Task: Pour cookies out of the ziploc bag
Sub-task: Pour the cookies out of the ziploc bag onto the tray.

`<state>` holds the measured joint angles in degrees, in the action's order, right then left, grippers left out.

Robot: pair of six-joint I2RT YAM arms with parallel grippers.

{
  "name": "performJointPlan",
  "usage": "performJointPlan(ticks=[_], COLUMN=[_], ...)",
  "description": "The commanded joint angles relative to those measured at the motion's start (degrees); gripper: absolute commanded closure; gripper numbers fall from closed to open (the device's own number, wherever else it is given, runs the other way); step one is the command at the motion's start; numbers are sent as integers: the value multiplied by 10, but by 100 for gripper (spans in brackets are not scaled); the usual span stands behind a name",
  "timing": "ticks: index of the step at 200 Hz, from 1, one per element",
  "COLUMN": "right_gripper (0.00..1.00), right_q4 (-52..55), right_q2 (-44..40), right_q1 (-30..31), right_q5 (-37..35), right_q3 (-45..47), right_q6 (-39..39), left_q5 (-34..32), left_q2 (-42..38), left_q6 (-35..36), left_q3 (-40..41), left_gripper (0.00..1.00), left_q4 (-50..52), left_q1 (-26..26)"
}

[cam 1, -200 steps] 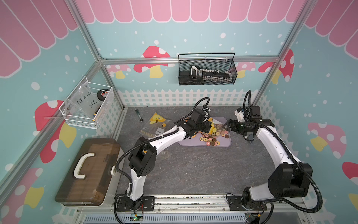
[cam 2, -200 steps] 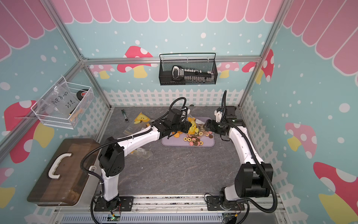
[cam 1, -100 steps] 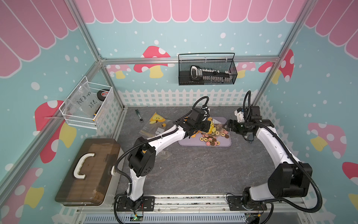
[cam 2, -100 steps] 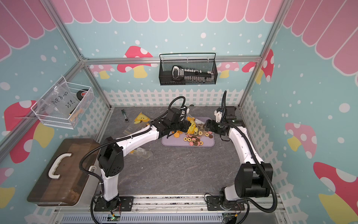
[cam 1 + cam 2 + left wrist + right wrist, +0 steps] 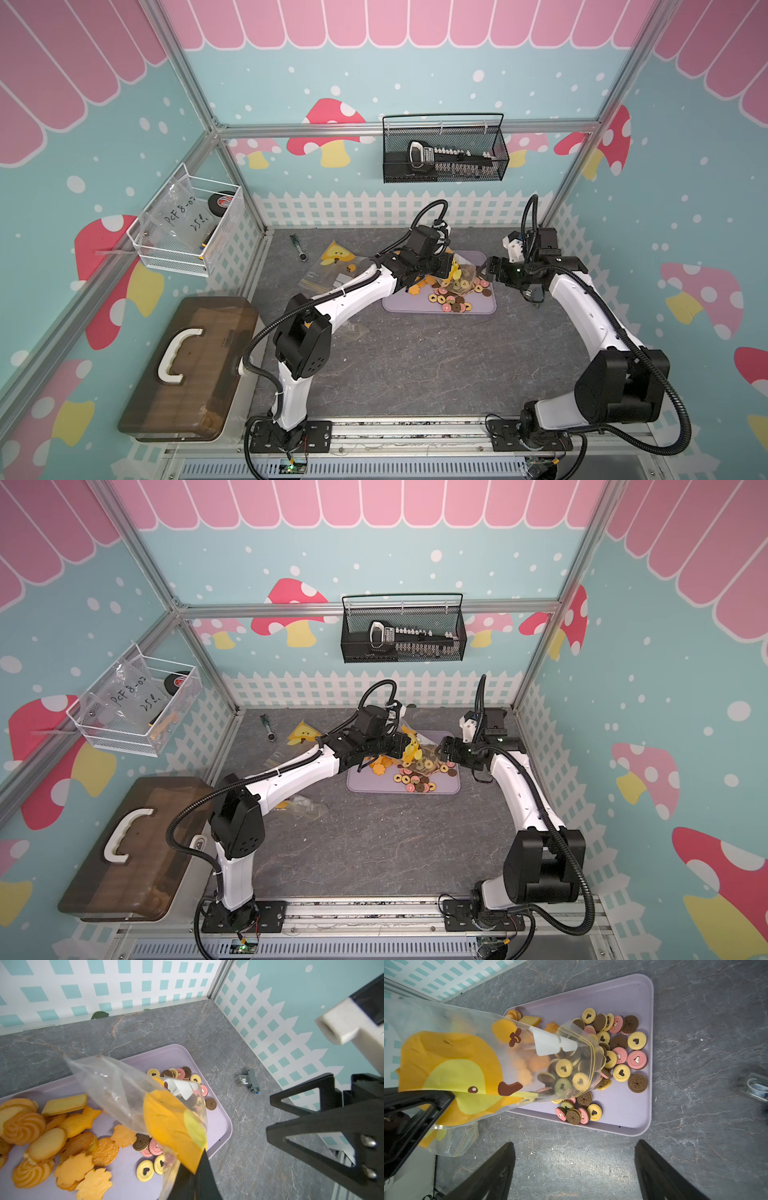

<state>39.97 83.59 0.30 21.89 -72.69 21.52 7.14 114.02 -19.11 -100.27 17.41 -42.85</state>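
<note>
My left gripper (image 5: 195, 1169) is shut on the bottom corner of the ziploc bag (image 5: 467, 1059), a clear bag with a yellow duck print. The bag hangs tilted, its open mouth down on the lilac tray (image 5: 623, 1001). Cookies (image 5: 620, 1057) lie on the tray: yellow, pink and brown rings by the mouth, orange-golden flower and swirl cookies (image 5: 72, 1132) beyond it. Several rings are still inside the bag's mouth. My right gripper (image 5: 574, 1147) stands open above bare table off the tray's right end, holding nothing. Both top views show the bag (image 5: 459, 272) (image 5: 415, 750) between the two grippers.
A small clear-and-grey part (image 5: 756, 1088) lies on the table right of the tray. Flat empty bags (image 5: 336, 266) and a small tool (image 5: 299, 247) lie at the back left. A brown case (image 5: 191, 361) sits at the left edge. Wire baskets (image 5: 187, 226) (image 5: 444, 151) hang on the walls.
</note>
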Motion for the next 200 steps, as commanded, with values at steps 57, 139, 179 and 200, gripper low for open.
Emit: performJointPlan(ticks=[57,139,179,200], right_gripper=[11,11,11,11], right_q4=[-6,-8,-8,-8], right_q2=[-6,-6,-6,-5], right_q1=[-4,-4,-4,-4], right_q5=[7,8,6,4], right_q3=[8,10,9,9], right_q6=[2,3,2,2], left_q5=[3,7,11,13], left_q2=[-25,-22,-20,-23], left_q6=[1,2,1,-2], left_q3=[-31,-50,-66,-72], left_gripper=[100,100,100,100], left_q4=[5,16,23,26], left_q1=[3,2,2,2])
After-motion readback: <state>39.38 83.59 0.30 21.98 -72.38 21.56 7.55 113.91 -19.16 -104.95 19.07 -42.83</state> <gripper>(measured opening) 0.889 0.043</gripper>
